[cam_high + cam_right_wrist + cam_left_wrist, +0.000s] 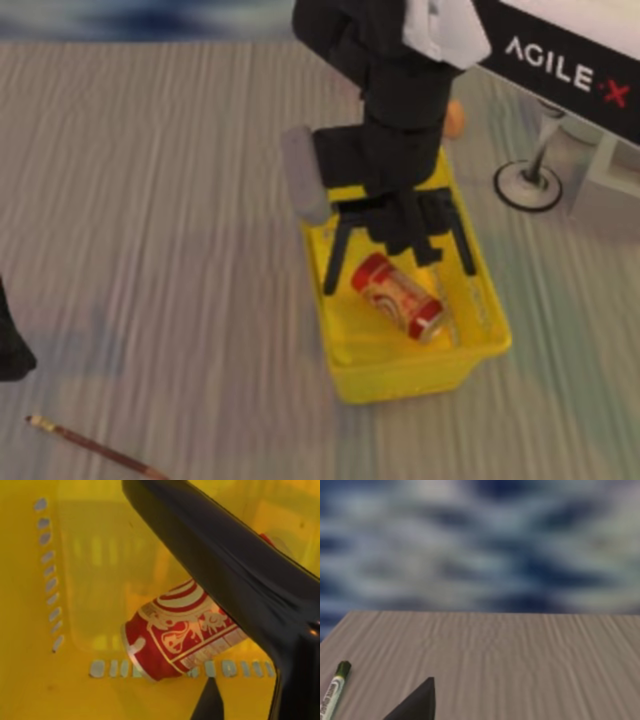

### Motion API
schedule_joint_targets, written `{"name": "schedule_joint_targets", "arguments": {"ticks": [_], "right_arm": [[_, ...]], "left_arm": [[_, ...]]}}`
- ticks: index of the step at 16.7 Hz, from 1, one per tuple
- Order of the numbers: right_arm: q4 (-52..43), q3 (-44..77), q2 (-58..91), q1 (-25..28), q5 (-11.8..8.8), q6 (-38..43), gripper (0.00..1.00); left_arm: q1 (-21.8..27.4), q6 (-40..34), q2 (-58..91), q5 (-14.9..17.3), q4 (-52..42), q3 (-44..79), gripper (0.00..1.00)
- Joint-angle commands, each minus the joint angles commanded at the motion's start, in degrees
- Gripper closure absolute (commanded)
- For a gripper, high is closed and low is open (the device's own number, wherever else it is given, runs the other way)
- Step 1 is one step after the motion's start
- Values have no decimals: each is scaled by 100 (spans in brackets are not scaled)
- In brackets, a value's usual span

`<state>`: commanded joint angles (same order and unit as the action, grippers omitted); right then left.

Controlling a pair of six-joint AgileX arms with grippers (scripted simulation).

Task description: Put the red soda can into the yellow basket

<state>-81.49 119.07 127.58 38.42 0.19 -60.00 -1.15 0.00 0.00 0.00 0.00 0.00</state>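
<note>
The red soda can [398, 296] lies on its side on the floor of the yellow basket [400, 385], right of the table's middle. My right gripper [410, 235] hangs over the basket's rear half, above the can and apart from it, open with nothing in it. In the right wrist view the red soda can [175, 635] rests free against the slotted yellow basket wall [75, 555]; one dark fingertip [210, 702] shows beside it, and a black basket handle [225, 565] crosses in front. My left arm [10, 345] is parked at the table's left edge, its one visible finger [417, 705] over bare table.
A reddish pencil [95, 450] lies near the front left. A green-capped marker [334, 692] lies by the left gripper. The grey camera on my right wrist sits above the basket's rear left corner. An orange item [455, 118] and a white round-based stand [528, 185] are at the back right.
</note>
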Motion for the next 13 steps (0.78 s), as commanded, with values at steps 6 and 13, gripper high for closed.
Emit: {"name": "schedule_joint_targets", "arguments": {"ticks": [6, 13], "right_arm": [[-101, 104, 7, -24, 3, -20, 100], [-1089, 995, -92, -167, 1, -212, 100]], "left_arm": [[0, 0, 0, 0, 0, 0, 0], [0, 0, 0, 0, 0, 0, 0]]}}
